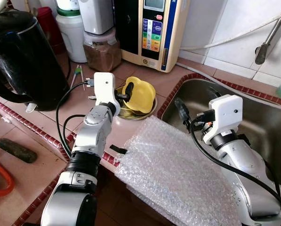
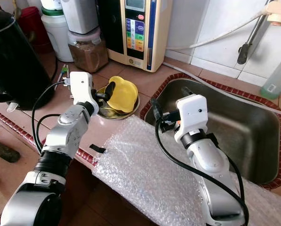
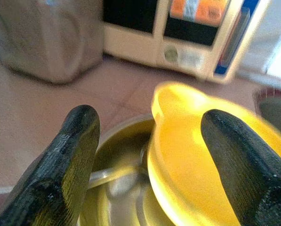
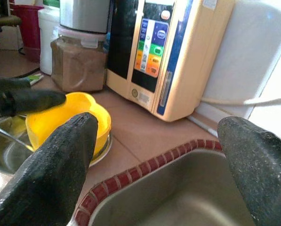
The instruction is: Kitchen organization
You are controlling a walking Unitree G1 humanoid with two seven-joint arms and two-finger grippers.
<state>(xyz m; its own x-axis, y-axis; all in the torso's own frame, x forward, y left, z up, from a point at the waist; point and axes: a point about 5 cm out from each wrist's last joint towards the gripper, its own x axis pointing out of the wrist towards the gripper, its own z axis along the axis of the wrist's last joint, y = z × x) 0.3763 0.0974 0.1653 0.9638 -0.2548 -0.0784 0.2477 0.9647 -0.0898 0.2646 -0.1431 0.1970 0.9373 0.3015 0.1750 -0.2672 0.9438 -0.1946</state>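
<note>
Two fingers spread wide, the left tool [image 1: 125, 92] is straddling the yellow bowl [image 1: 140, 95] — light, slick plastic, best pinched at its rim — on the counter [image 1: 145, 75].

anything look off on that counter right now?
Two things. A sheet of bubble wrap lies on the counter by the sink and hangs past the counter's front edge. A yellow bowl sits tilted on its side in a metal bowl, with the open left claw at it.

A black kettle [image 1: 25, 56] stands left; bubble wrap [image 1: 178, 174] overhangs the counter [image 1: 74, 99] edge.
</note>
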